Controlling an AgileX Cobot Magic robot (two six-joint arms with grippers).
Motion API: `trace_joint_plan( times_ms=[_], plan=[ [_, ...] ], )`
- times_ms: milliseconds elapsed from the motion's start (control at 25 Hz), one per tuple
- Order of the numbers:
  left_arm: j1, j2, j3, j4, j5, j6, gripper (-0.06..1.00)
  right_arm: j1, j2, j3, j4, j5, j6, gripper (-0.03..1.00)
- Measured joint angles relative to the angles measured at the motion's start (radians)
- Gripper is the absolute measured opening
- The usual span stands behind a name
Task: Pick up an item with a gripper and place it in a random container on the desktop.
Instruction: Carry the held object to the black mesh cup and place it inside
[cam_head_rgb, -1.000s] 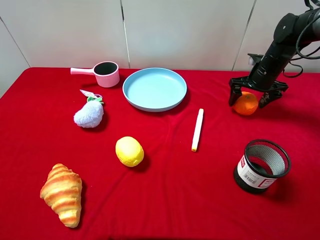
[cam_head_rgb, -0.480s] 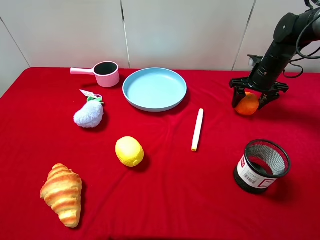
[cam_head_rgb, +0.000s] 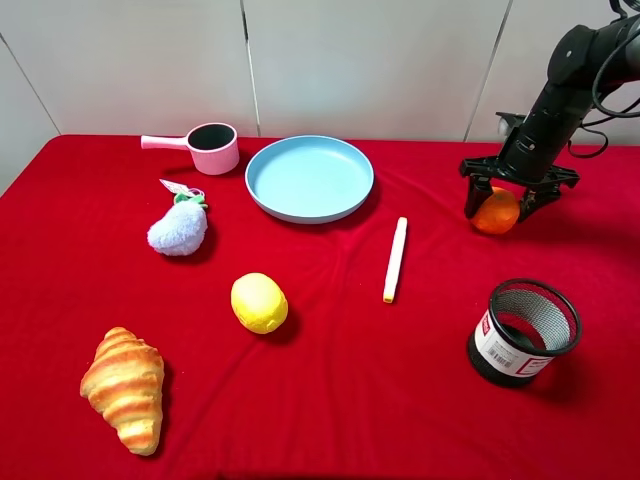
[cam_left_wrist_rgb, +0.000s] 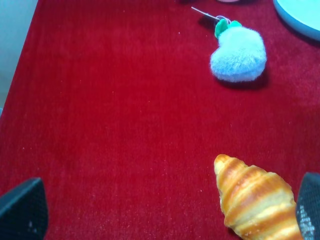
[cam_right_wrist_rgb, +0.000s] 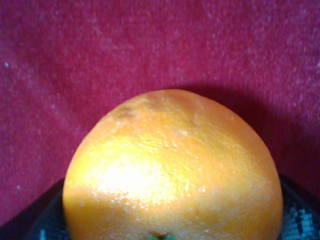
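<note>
Your red worktop (cam_head_rgb: 350, 400) carries the mesh cup (cam_head_rgb: 523, 331) and a white stick (cam_head_rgb: 395, 259), both near the right end effector (cam_head_rgb: 498, 208). Well away from it lie the blue plate (cam_head_rgb: 309, 178), pink saucepan (cam_head_rgb: 208, 147), plush toy (cam_head_rgb: 179, 228), yellow ball (cam_head_rgb: 259, 302) and croissant (cam_head_rgb: 124, 388).

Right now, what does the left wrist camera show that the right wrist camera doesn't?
Only the left wrist view shows the croissant, the blue plush toy and a piece of the plate. Only the right wrist view shows the mandarin, close up and filling most of the frame. Both show the red cloth.
</note>
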Motion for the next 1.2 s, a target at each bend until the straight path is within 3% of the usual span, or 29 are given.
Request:
trace_joint_plan(
  times_ms=[480,1200],
  plan=[
    [0.000,0.000,0.000,0.000,0.000,0.000,0.99,0.000,-0.086,0.000,-0.043,0.044,0.026,0.55],
    [0.000,0.000,0.000,0.000,0.000,0.000,0.99,0.000,-0.240,0.000,-0.082,0.195,0.076,0.55]
  ],
)
